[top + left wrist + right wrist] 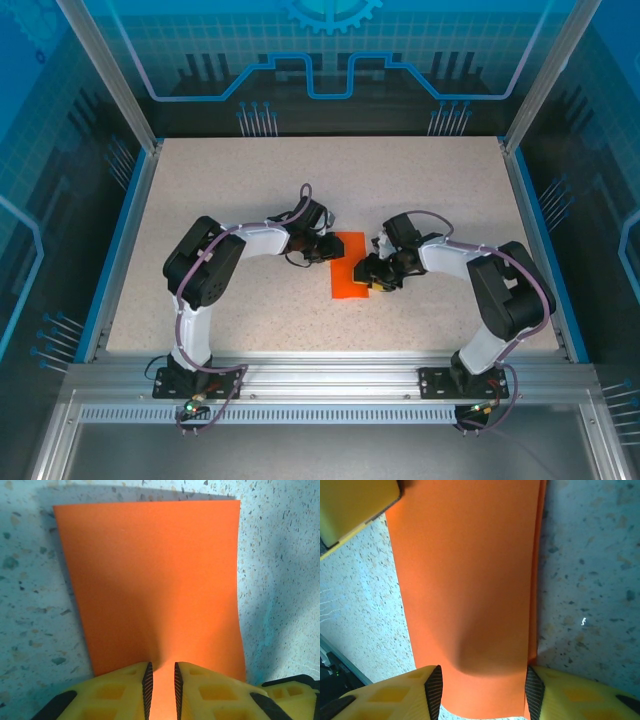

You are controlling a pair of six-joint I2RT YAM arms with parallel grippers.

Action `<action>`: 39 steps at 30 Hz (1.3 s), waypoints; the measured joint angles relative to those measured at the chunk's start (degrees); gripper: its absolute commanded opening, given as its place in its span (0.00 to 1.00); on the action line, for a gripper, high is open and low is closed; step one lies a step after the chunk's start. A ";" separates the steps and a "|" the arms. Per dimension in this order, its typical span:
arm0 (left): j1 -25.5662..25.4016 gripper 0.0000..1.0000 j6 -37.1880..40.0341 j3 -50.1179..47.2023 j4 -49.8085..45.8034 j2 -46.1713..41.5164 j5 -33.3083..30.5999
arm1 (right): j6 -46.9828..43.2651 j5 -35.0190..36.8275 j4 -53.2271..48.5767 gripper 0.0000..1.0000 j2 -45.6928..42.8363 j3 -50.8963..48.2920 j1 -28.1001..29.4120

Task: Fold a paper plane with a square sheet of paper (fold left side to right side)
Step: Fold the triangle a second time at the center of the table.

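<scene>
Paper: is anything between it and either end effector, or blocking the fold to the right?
Nothing visible does. The left end effector is part open over the paper; the right end effector straddles it, jaws apart.

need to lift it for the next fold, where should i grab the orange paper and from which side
Probably the thin edge of the square sheet of paper facing the left arm, approached low from that side. It lies flat on the table, so nothing stands up to grab from above. The left gripper is over the paper now, its pads parted.
</scene>
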 measured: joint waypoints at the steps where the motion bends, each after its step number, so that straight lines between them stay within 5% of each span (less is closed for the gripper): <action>1: 0.00 0.23 0.00 0.00 0.02 0.00 0.09 | 0.22 -0.11 0.57 0.50 0.00 -0.02 0.00; 17: -0.20 0.45 4.52 -0.11 -0.63 -4.66 0.76 | 1.05 -4.24 4.57 0.52 -0.09 0.09 -2.01; 28: -0.61 0.62 9.46 -18.14 6.82 -28.37 -3.78 | 1.73 -7.82 5.22 0.49 0.76 3.28 -4.50; 39: -20.76 0.72 20.98 -24.87 6.54 -37.35 -16.87 | 2.14 -8.63 3.52 0.48 3.43 8.41 -4.96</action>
